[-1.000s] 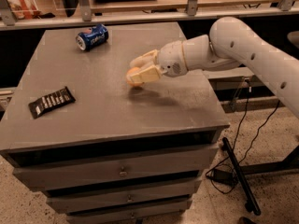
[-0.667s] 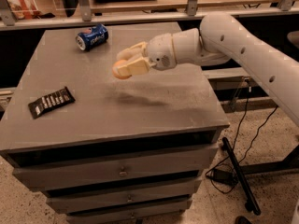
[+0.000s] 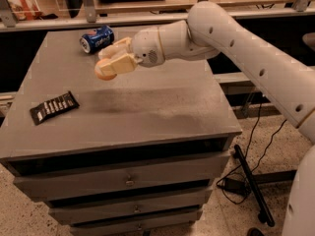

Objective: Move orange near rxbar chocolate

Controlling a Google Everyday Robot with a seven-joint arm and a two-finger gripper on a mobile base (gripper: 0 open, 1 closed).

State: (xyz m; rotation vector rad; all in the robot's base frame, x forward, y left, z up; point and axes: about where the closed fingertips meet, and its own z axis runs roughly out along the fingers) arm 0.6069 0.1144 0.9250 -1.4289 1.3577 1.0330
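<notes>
My gripper [image 3: 109, 63] hangs above the left-middle of the grey cabinet top [image 3: 147, 107], shut on the orange [image 3: 102, 73], of which much shows past the tips of the cream fingers [image 3: 120, 63]. The rxbar chocolate [image 3: 54, 107], a flat black bar with white lettering, lies on the left edge of the top, below and left of the gripper, apart from it.
A blue soda can [image 3: 97, 38] lies on its side at the back left of the top, just behind the gripper. Drawers [image 3: 128, 181] face the front. A railing and shelf run behind. Cables [image 3: 256, 151] lie on the floor at the right.
The gripper has carried the orange leftward across the top, from right of centre to left of centre, closer to the black bar. The can and bar have not moved.
</notes>
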